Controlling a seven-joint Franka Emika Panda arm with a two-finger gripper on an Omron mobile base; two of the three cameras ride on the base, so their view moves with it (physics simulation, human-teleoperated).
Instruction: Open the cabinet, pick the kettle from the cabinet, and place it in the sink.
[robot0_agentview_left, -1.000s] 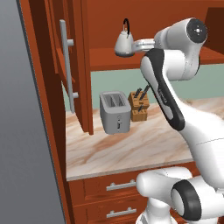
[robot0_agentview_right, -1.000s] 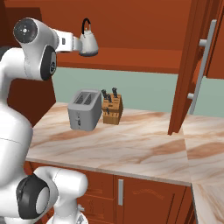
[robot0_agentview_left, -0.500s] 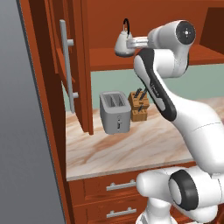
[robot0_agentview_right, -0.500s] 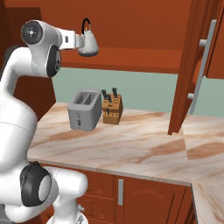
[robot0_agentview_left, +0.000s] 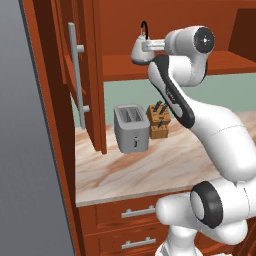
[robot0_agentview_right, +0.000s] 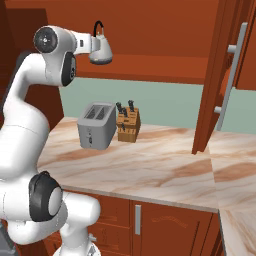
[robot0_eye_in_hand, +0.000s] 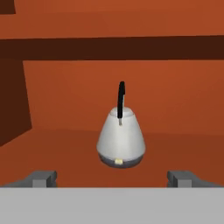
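Reddish-brown wood frames the left base view: the cabinet (robot0_agentview_left: 85, 60) stands open, its door swung out at the left with a long grey bar handle. Compared with a second ago, the arm's upper joint has swung slightly lower and further in toward the shelf, and the hand now reaches up to the kettle (robot0_agentview_left: 140, 50), which has not moved from the cabinet's shelf. Below, a grey toaster (robot0_agentview_left: 131, 128) and a knife block (robot0_agentview_left: 158, 120) sit side by side at the far edge of the marbled countertop (robot0_agentview_left: 150, 170), with drawers beneath.

In the right base view the arm rises at the left and its wrist points right at the kettle (robot0_agentview_right: 101, 49) on the shelf; the toaster (robot0_agentview_right: 96, 125) and knife block (robot0_agentview_right: 128, 125) stand below it, the open door at the right.

In the hand view the kettle (robot0_eye_in_hand: 121, 140) stands upright on the shelf floor, centred, black handle edge-on. The gripper (robot0_eye_in_hand: 113, 178) is spread wide, its two tips well apart either side of the kettle, short of it, holding nothing.
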